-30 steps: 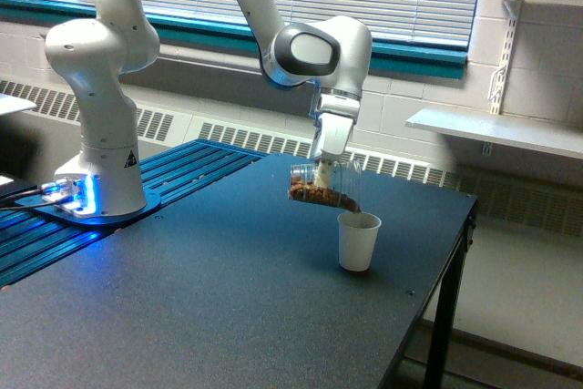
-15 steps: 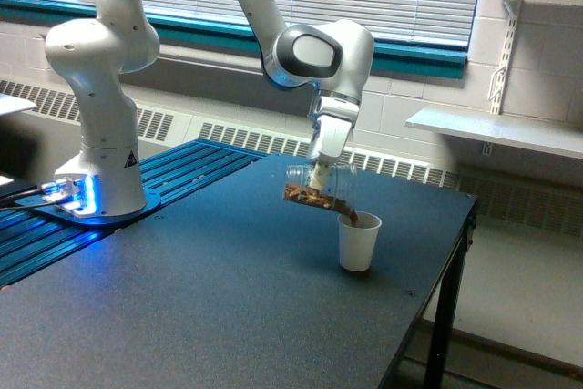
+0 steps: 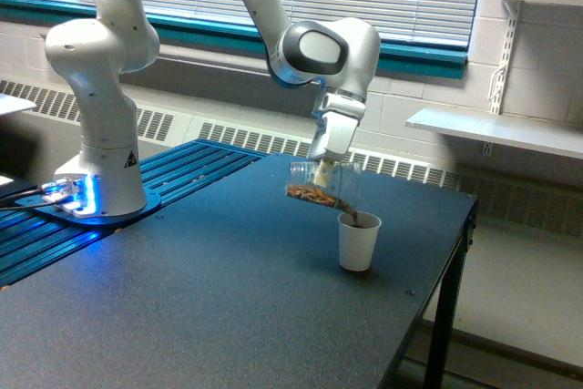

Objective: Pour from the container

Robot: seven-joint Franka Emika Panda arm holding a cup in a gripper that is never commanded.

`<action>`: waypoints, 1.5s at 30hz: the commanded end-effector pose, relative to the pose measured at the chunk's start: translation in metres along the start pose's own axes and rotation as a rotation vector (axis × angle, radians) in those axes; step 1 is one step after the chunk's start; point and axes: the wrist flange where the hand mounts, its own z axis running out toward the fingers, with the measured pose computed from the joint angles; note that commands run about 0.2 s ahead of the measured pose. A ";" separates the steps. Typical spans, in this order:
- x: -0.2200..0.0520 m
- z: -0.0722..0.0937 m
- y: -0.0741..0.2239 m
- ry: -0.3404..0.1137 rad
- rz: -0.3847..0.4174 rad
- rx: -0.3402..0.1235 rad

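Pouring well under way: clear plastic cup clamped in the jaws of the gripper, tipped nearly flat with its mouth just above the white paper cup on the tabletop. Brown granules partly left inside, likely some already across; emptying and righting yet to come.
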 end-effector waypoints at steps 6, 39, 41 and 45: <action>0.006 -0.006 -0.006 -0.006 -0.062 -0.026; 0.013 -0.016 -0.001 -0.133 -0.185 -0.039; 0.013 -0.016 -0.001 -0.133 -0.186 -0.037; 0.014 -0.018 0.001 -0.132 -0.175 -0.025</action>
